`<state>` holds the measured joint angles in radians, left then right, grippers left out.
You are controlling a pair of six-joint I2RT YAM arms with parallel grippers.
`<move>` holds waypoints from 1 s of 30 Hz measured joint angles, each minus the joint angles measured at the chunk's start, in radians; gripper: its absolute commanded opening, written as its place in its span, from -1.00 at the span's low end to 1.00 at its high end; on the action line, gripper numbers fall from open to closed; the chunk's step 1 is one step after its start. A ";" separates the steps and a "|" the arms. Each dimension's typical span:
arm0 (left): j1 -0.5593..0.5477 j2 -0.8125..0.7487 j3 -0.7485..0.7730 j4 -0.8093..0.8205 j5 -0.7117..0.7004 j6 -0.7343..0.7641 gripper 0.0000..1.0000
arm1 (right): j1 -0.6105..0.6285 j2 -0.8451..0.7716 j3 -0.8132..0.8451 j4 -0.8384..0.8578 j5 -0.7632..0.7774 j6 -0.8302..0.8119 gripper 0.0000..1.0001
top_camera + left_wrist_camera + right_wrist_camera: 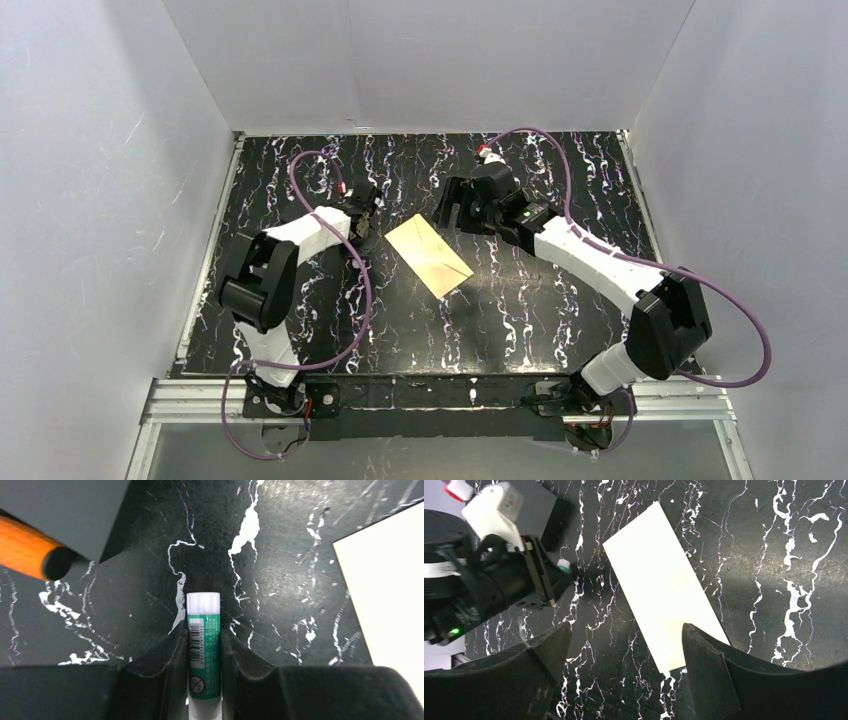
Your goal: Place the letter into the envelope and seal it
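A: At the centre of the top view, what lies there?
B: The cream envelope [429, 255], flat and tilted on the marbled table [560, 300].
A: The pincers?
B: Left gripper [204, 630] clamps 1 green glue stick [203, 650]. Right gripper [625, 630] gapes wide over the envelope, holding nothing.

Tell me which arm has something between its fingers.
The left arm's fingers clamp a green glue stick; the right arm's fingers stand open and empty near the envelope.
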<state>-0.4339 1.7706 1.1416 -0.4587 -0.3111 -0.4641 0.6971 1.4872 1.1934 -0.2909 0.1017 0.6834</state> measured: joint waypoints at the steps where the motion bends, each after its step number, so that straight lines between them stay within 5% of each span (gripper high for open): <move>1: 0.000 0.021 0.002 0.002 0.002 0.002 -0.68 | -0.003 0.001 0.001 -0.001 0.000 0.001 0.76; 6: 0.000 0.043 0.015 0.013 0.021 0.008 -0.36 | -0.011 0.011 0.003 -0.006 -0.006 0.010 0.76; 18: 0.000 0.037 0.015 -0.004 0.092 0.008 0.07 | -0.017 0.042 0.043 -0.037 -0.007 0.024 0.76; 30: 0.000 -0.004 0.103 -0.127 0.124 0.028 0.97 | -0.024 0.098 0.234 -0.183 -0.026 0.023 0.79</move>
<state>-0.4339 1.7664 1.2442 -0.5861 -0.1867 -0.4358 0.6731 1.5852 1.4277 -0.4744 0.0757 0.7067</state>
